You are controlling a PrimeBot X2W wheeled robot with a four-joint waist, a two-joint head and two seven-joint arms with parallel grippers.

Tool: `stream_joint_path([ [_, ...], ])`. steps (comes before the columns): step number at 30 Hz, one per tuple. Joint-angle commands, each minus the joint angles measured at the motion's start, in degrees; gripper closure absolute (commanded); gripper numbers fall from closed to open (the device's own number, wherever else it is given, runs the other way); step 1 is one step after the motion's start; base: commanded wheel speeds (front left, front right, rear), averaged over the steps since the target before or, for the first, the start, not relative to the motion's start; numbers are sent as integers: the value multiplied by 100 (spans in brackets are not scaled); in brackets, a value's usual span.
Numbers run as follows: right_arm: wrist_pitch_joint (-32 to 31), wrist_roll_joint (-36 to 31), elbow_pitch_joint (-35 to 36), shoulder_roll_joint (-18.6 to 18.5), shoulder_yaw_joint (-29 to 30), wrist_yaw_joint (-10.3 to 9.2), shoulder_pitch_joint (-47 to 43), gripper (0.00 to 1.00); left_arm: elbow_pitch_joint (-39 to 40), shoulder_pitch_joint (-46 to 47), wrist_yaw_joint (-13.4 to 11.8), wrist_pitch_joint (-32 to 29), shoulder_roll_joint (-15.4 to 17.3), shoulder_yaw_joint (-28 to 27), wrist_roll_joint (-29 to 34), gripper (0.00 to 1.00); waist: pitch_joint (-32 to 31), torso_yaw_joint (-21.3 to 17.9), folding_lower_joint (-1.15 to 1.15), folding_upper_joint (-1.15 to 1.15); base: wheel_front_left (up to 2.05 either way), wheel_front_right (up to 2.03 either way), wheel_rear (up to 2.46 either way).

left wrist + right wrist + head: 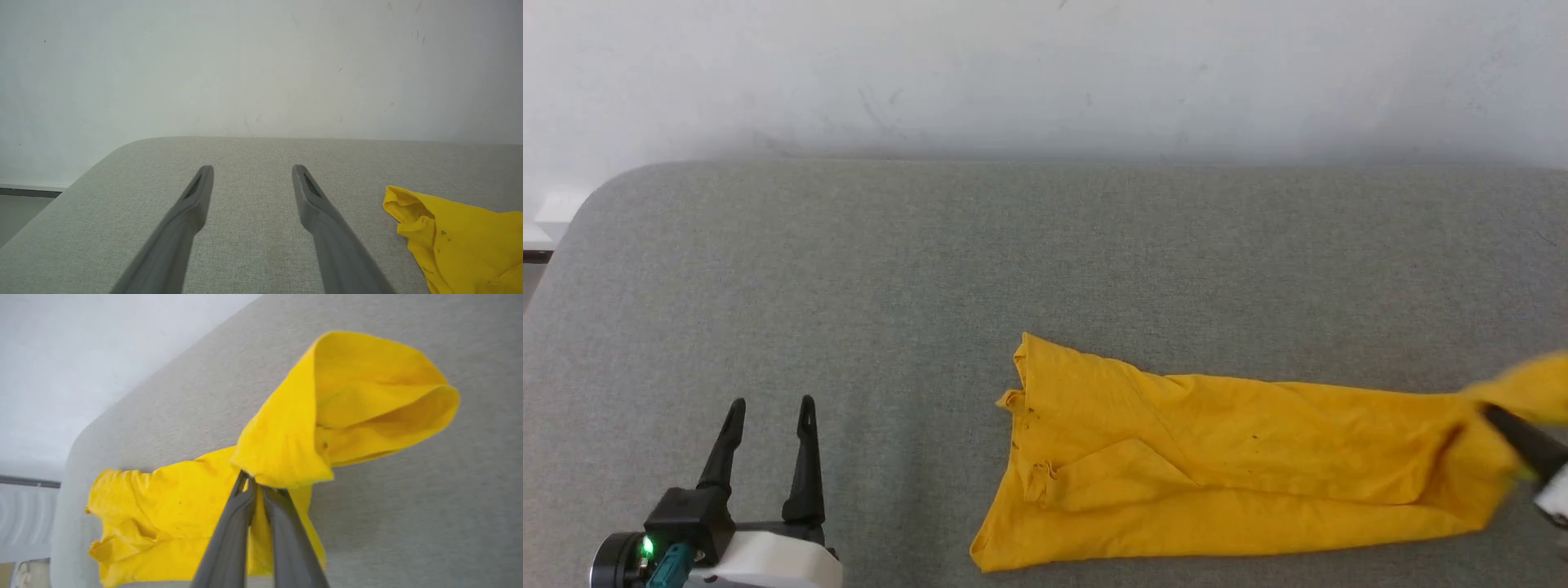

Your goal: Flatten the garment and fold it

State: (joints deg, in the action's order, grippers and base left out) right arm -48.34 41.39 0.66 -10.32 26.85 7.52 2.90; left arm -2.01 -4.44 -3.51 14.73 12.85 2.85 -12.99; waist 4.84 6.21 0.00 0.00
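Observation:
The mustard-yellow garment lies stretched out and wrinkled across the right half of the grey padded table. Its right end is lifted off the surface, blurred at the frame's edge. My right gripper is shut on that lifted end; in the right wrist view the garment drapes over the closed fingertips of the gripper. My left gripper stands open near the table's front left, well left of the cloth. In the left wrist view the gripper has nothing between its fingers, and the garment's left end lies to its right.
A pale wall runs behind the table's far edge. The table's rounded far-left corner drops to the floor. Bare grey surface spreads behind and left of the garment.

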Motion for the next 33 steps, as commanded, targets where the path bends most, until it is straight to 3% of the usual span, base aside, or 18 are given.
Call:
stream_joint_path([
  [1,-93,218,135,148,-137,-3,126,100,-18,-7,44,27,-10,-22,42,0,4,4,0,0,0,0,0],
  [5,-392,847,385,475,-866,-3,215,100,-39,61,81,27,-31,9,42,0,11,28,0,0,0,0,0],
  [8,-258,1127,191,642,-1442,-3,319,100,-86,139,134,27,-46,63,48,0,-5,90,0,0,0,0,0],
  [12,177,1520,-404,734,-2384,-3,473,100,-189,269,223,27,-65,161,66,0,-24,244,0,0,0,0,0],
  [18,1371,2374,-1327,742,-4152,-3,783,100,-323,413,335,27,-133,247,68,0,-36,518,0,0,0,0,0],
  [19,1587,2349,-1475,742,-4373,-3,852,86,-342,428,348,27,-145,244,64,0,-33,553,0,0,0,0,0],
  [20,1790,2262,-1631,743,-4579,-3,926,53,-360,439,361,27,-155,242,64,0,-29,579,0,0,0,0,0],
  [21,1941,2175,-1788,743,-4773,-3,998,9,-373,448,367,27,-169,235,64,0,-25,599,0,0,0,0,0],
  [22,2079,2067,-1921,743,-4940,-3,1079,0,-385,451,372,27,-180,226,67,0,-23,614,0,0,0,0,0],
  [26,2605,1644,-2131,698,-5385,-3,1390,0,-421,419,375,27,-212,177,88,0,-39,611,0,0,0,0,0],
  [31,3287,761,-1742,164,-5903,-3,1719,0,-425,323,365,27,-246,93,97,0,-94,465,0,0,0,0,0],
  [33,3637,80,-1589,-164,-5940,-3,1815,0,-428,297,364,27,-248,47,90,0,-102,365,0,0,0,0,0],
])
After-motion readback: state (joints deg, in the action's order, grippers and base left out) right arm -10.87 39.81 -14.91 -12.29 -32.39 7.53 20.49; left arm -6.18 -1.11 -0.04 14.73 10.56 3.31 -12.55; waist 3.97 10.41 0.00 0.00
